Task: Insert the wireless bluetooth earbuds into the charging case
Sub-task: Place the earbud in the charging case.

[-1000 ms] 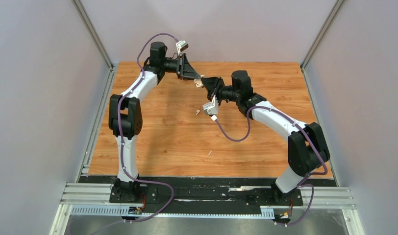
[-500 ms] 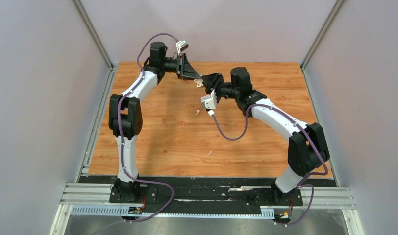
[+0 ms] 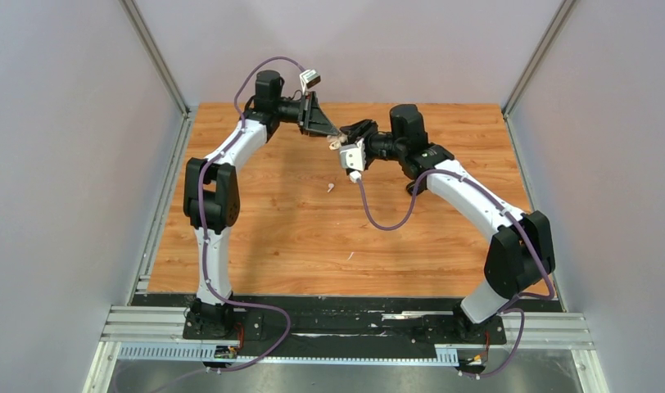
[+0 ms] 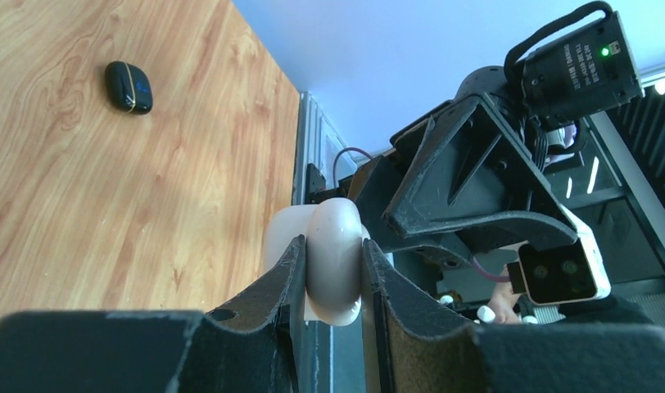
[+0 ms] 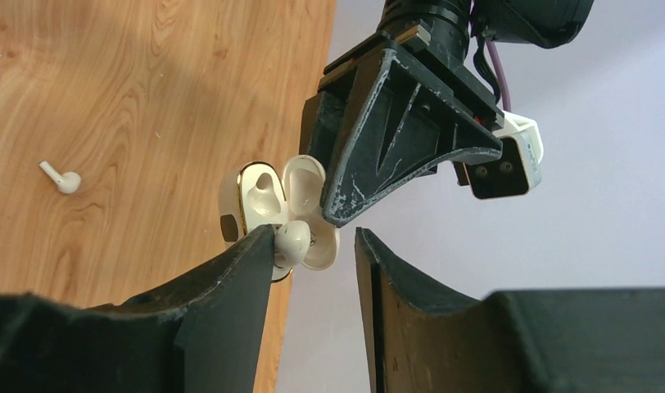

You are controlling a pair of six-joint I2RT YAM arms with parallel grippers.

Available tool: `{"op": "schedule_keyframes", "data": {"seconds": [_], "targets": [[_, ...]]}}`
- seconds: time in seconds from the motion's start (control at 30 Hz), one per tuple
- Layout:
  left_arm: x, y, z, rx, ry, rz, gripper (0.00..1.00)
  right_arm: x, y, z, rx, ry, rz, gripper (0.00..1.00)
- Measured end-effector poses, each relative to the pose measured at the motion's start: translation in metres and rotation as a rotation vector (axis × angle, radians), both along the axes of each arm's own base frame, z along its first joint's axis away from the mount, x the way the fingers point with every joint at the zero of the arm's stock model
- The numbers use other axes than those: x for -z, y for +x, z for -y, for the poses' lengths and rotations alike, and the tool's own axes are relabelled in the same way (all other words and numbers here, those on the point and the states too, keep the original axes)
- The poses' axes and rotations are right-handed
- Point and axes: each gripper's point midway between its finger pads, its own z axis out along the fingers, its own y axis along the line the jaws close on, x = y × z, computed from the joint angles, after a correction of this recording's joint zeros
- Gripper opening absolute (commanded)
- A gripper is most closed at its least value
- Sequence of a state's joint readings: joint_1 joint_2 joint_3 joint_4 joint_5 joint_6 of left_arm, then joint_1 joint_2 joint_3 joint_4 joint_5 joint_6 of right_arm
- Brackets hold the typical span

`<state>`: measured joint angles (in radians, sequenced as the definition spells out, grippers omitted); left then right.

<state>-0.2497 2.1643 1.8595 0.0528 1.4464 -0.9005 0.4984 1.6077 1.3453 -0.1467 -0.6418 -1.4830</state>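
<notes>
Grey walls (image 3: 67, 164) stand on 3 sides of a brown wood-look worktop (image 3: 272, 237), & two black-&-white arms reach over its far end, tips close together up in the air. L pincer (image 4: 331, 246) is clamped tight on a shiny cream-white rounded plastic charging case (image 4: 333, 274), one finger on each side, holding it up off the worktop. From the R wrist cam the case is open: its lid (image 5: 303, 182) is swung back, & one half has a thin gold rim. R pincer (image 5: 314, 237) has its fingers apart w/ a clear gap between them, right up at the case. One tiny white short-stemmed plastic earbud (image 5: 292, 237) sits at the mouth of the case, touching the tip of one R finger (image 5: 239, 286); can't tell if it's all the way in its hole. A 2nd white earbud (image 5: 61, 178) lies flat on the worktop, well apart from both pincers. A small black oval pod w/ a thin gold line (image 4: 128, 86) lies on the wood too, off on its own.
</notes>
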Motion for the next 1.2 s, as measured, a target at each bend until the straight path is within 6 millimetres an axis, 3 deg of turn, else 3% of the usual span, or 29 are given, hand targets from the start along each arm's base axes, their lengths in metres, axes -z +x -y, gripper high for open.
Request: {"op": "schedule_keyframes", "data": {"seconds": [0.23, 0.67, 0.77, 0.9, 1.03, 1.2], "targets": [[-0.001, -0.004, 0.0, 0.018, -0.003, -0.009, 0.0, -0.006, -0.003, 0.004, 0.032, 0.039, -0.126, 0.49], [-0.001, -0.005, 0.0, 0.024, -0.004, -0.012, 0.0, 0.009, -0.016, 0.025, 0.106, 0.072, -0.424, 0.54], [-0.001, -0.004, -0.001, 0.02, -0.004, -0.009, 0.0, -0.002, -0.016, 0.03, 0.155, 0.152, -0.562, 0.51], [0.004, 0.003, -0.005, -0.019, 0.012, -0.011, 0.0, -0.018, 0.0, 0.045, 0.238, 0.3, -0.759, 0.48], [0.012, 0.015, -0.016, -0.096, 0.055, -0.008, 0.0, 0.011, 0.022, 0.06, 0.352, 0.39, -1.006, 0.42], [0.027, 0.037, -0.051, -0.24, 0.125, -0.037, 0.0, 0.093, 0.044, 0.052, 0.564, 0.421, -1.342, 0.43]]}}
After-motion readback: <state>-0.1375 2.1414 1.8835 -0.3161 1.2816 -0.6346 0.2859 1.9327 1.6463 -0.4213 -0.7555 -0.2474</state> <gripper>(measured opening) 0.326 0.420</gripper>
